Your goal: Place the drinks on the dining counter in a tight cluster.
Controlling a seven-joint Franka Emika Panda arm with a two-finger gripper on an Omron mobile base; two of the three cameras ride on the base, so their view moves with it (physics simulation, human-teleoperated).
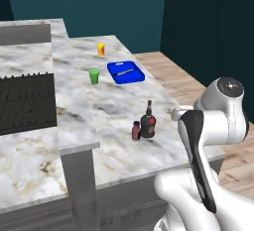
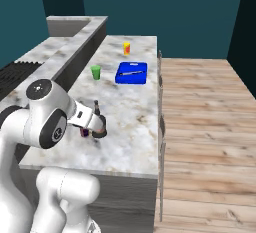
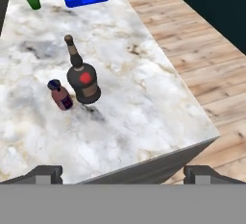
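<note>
Your end effector (image 3: pixel 122 174) is hanging released, its two dark fingertips (image 3: pixel 45 173) spread wide apart and gripping nothing, hovering above the near edge of the dining worktop (image 3: pixel 144 98) and looking down along it. Nearest to it, you are seeing the tiny maroon bottle (image 3: pixel 60 94) standing upright on the marble, with the squat dark brown bottle (image 3: pixel 82 79) standing just beside it; the two are sitting close together, though whether they are touching is hard to tell. The brown bottle is showing its red label toward the hand camera and its thin neck is rising straight up. In the left base view the same pair, maroon bottle (image 1: pixel 136 131) and brown bottle (image 1: pixel 148 122), is standing near the front corner of the slab, close to the arm's elbow. Farther along the worktop, well apart from the bottles, a green cup (image 1: pixel 94 76) is standing upright, and near it a blue tray (image 1: pixel 125 72) is lying flat with a slim dark utensil (image 1: pixel 124 72) resting in it. Beyond both, toward the far end, a yellow-orange cup (image 1: pixel 100 49) is standing alone. To one side of the slab, a wooden floor (image 2: pixel 205 112) is stretching away.
</note>
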